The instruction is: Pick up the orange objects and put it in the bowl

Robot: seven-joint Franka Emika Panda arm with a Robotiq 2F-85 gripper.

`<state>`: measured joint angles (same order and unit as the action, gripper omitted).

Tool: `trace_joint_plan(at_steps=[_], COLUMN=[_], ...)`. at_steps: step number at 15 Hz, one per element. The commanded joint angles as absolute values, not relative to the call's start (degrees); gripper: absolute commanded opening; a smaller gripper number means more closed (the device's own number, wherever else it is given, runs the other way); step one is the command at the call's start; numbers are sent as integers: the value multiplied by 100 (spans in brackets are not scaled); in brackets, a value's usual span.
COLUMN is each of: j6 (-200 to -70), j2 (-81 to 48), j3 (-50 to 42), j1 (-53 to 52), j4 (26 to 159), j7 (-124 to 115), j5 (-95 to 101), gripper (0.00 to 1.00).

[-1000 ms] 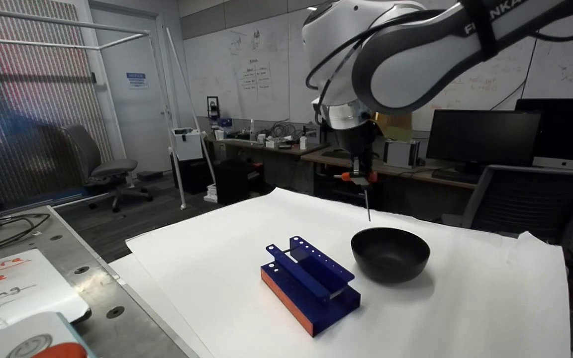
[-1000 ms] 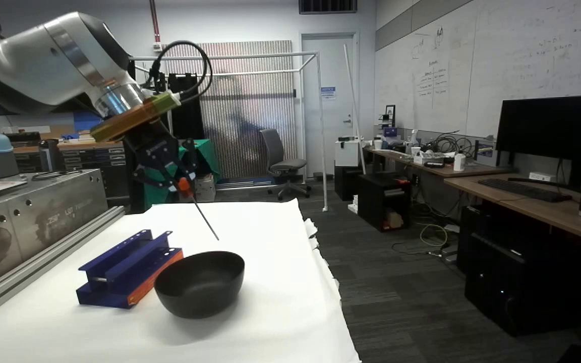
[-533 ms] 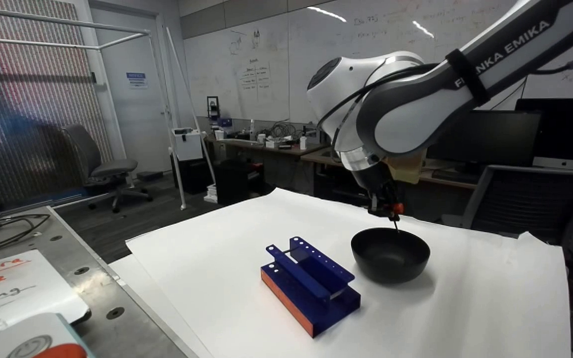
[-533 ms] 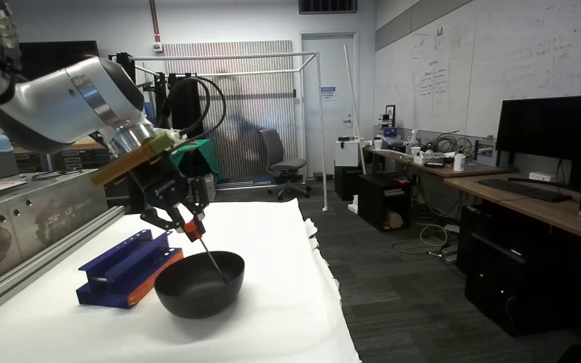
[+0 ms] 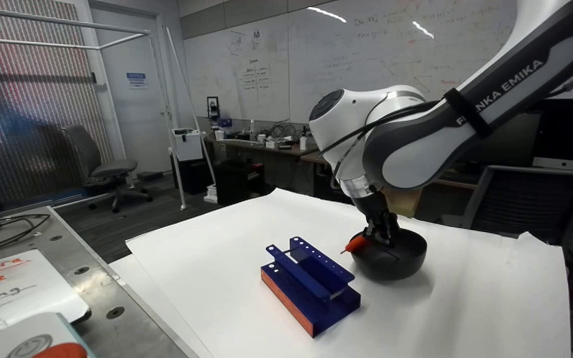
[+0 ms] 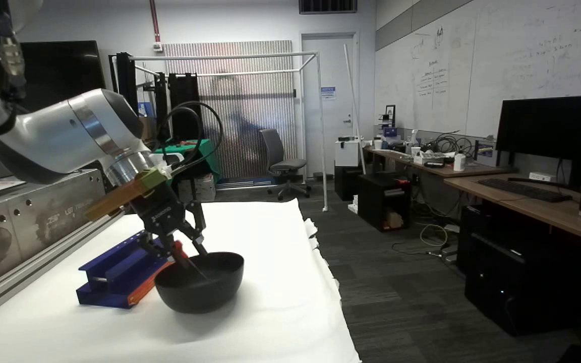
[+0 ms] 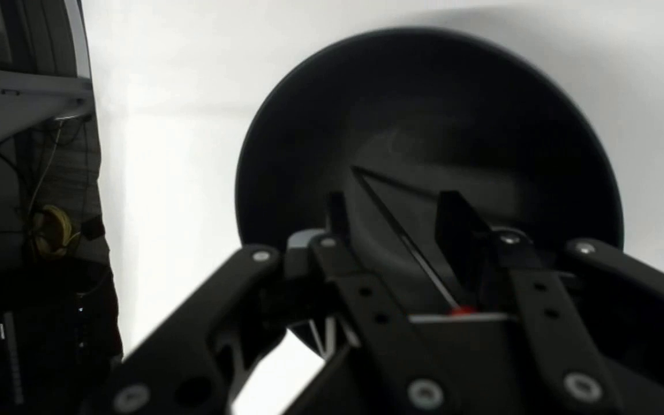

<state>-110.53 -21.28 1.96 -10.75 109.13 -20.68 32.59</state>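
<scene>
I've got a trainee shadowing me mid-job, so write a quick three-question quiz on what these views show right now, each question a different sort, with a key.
1. True or false: the gripper is open.

2. Multiple choice: where is the tip of the thin metal shaft?
A) on the white sheet
B) inside the bowl
C) on the floor

3. Fill in the blank: the shaft's handle, at the bowl's rim on the side nearer the blue rack, is ____ in colour.

Key: 1. True. 2. B. 3. Red-orange.
</scene>
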Motion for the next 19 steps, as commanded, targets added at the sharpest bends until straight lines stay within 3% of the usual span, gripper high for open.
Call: trace_joint_plan(at_steps=[1, 4, 19], j6=[-11227, -11318, -11907], j2=[-2110, -2074, -440], j3=[180, 202, 290], j1=[-1059, -994, -146], j4=[11022, 11061, 11634], j7=[-2112, -1975, 724], j5=[3147, 2922, -163], gripper=[76, 99, 100])
